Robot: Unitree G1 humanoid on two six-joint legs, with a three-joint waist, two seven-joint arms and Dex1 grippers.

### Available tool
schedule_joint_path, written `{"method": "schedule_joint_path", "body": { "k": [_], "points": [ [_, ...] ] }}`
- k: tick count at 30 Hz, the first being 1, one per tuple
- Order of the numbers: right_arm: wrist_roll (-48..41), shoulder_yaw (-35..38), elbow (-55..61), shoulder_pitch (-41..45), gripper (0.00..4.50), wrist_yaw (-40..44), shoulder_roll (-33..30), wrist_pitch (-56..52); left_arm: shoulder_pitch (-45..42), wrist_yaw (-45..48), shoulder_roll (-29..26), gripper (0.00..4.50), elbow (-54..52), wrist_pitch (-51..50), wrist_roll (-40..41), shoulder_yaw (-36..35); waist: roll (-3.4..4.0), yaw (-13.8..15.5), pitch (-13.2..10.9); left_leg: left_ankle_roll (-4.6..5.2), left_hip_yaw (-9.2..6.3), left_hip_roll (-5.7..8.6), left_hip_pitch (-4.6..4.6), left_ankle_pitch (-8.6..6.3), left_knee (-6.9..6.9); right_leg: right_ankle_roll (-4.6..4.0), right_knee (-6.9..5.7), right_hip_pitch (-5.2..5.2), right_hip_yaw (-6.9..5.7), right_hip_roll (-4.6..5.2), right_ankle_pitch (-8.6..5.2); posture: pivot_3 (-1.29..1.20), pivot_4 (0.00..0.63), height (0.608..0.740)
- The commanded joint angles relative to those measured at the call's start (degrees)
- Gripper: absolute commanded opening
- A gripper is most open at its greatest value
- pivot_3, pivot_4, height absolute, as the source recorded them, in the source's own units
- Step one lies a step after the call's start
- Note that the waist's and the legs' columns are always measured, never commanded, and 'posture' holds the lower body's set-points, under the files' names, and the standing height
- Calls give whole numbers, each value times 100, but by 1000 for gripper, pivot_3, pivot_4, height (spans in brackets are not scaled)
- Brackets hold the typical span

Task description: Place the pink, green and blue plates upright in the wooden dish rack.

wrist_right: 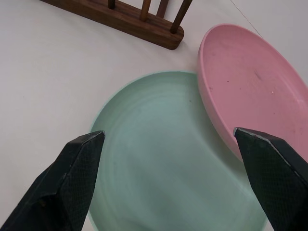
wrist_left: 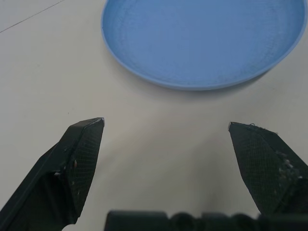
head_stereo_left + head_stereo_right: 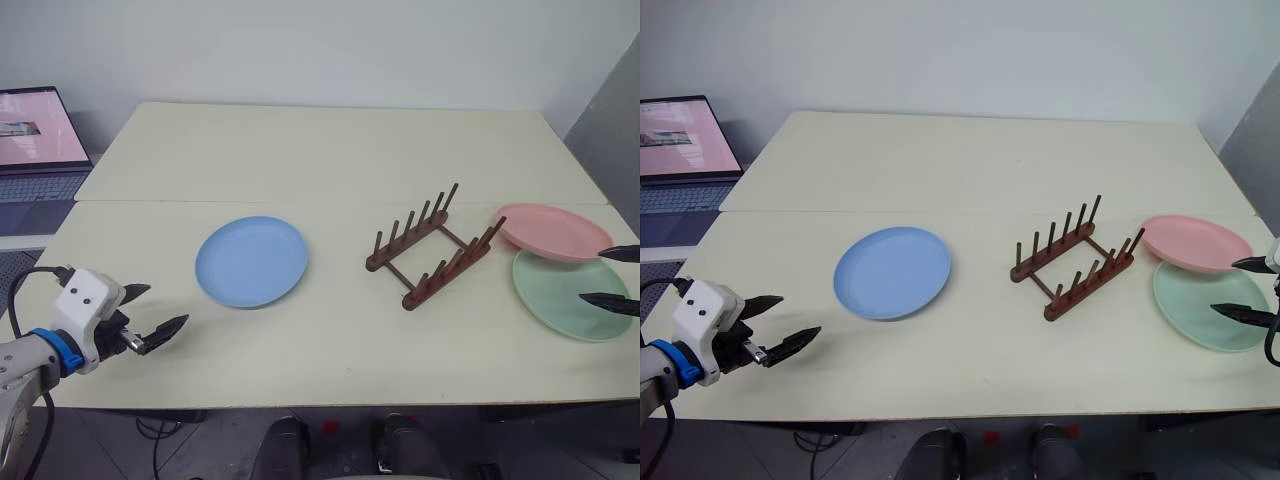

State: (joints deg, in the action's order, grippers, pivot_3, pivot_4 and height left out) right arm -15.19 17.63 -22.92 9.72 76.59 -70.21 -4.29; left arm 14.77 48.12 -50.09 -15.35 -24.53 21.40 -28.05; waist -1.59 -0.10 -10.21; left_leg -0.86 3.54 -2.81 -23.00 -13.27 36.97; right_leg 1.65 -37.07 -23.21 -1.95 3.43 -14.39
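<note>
Noted no plate racked: wooden dish rack (image 3: 432,245) empty, blue plate (image 3: 251,261) flat before spread, empty left gripper (image 3: 160,316), pink plate (image 3: 553,231) overlapping green plate (image 3: 567,293) under spread right gripper (image 3: 1243,288); next judged: rim grasp, tilt upright.

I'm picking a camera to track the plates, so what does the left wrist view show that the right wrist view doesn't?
The left wrist view has the blue plate lying flat beyond the open left gripper. The right wrist view has the green plate with the pink plate overlapping its edge, one end of the rack, and the open right gripper. Both show the cream table.
</note>
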Motion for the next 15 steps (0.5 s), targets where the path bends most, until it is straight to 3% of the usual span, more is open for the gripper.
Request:
{"method": "schedule_joint_path", "body": {
  "k": [1, 15],
  "points": [
    [-24, 98, 5, 37, 4486, 62, -102, 41, 65, -32, 21, 4500, -184, 45, -11, -213, 0, 0, 0, 0, 0, 0, 0, 0, 0, 0, 0, 0, 0, 0, 0, 0, 150, 740],
    [-65, 74, 51, 154, 4486, 60, -78, -36, -14, 58, 259, 4500, -200, 567, 116, -285, 1, 0, 1, 0, 1, 1, 1, 0, 0, -3, -2, 0, 2, -2, 2, 0, 150, 740]
  ]
}}
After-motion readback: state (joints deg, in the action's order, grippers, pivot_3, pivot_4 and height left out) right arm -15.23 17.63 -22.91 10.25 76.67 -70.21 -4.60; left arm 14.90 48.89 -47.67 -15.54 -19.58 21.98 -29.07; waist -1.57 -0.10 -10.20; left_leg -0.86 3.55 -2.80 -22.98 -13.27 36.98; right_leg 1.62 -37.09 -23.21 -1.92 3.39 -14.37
